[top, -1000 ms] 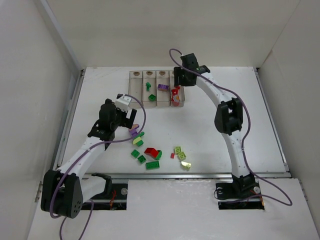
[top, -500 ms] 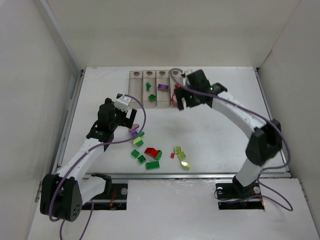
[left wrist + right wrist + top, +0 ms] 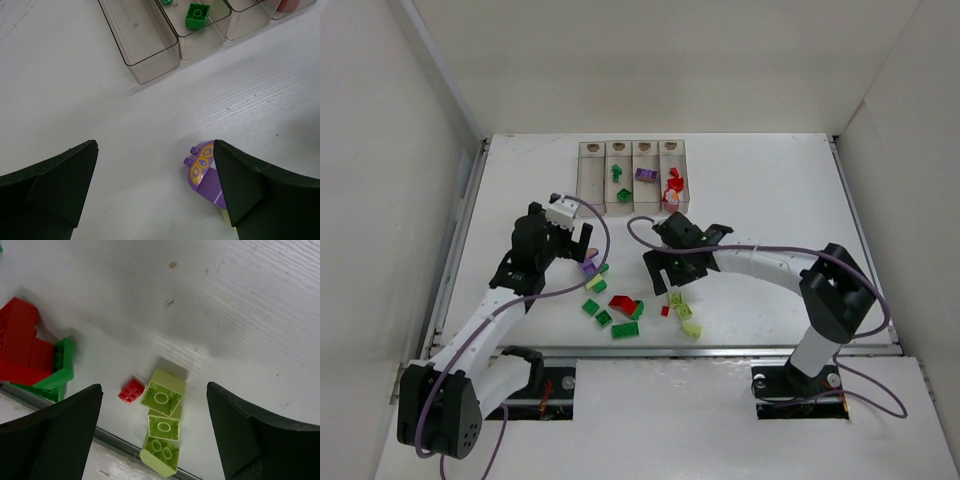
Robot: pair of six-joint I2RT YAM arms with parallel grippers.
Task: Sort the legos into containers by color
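Note:
The containers (image 3: 591, 178) stand in a row at the back; one holds green legos (image 3: 623, 195), the one beside it a purple lego (image 3: 645, 174), the rightmost red ones (image 3: 673, 185). Loose legos (image 3: 623, 304) lie near the front. My left gripper (image 3: 584, 258) (image 3: 155, 147) is open, low over the table. A purple lego with yellow marks (image 3: 202, 167) lies against its right finger. My right gripper (image 3: 669, 280) (image 3: 154, 387) is open above three yellow-green legos (image 3: 164, 426) and a tiny red lego (image 3: 131, 391).
A big red brick (image 3: 20, 345) and a green one (image 3: 60, 370) lie left of the right gripper. The table's front rail (image 3: 100, 436) runs just beyond the yellow-green bricks. The leftmost container (image 3: 145, 45) holds nothing. White walls close in both sides.
The right arm has swung from the rightmost container down to the loose pile, and its jaws have opened wider. The left gripper has shifted slightly toward the purple lego.

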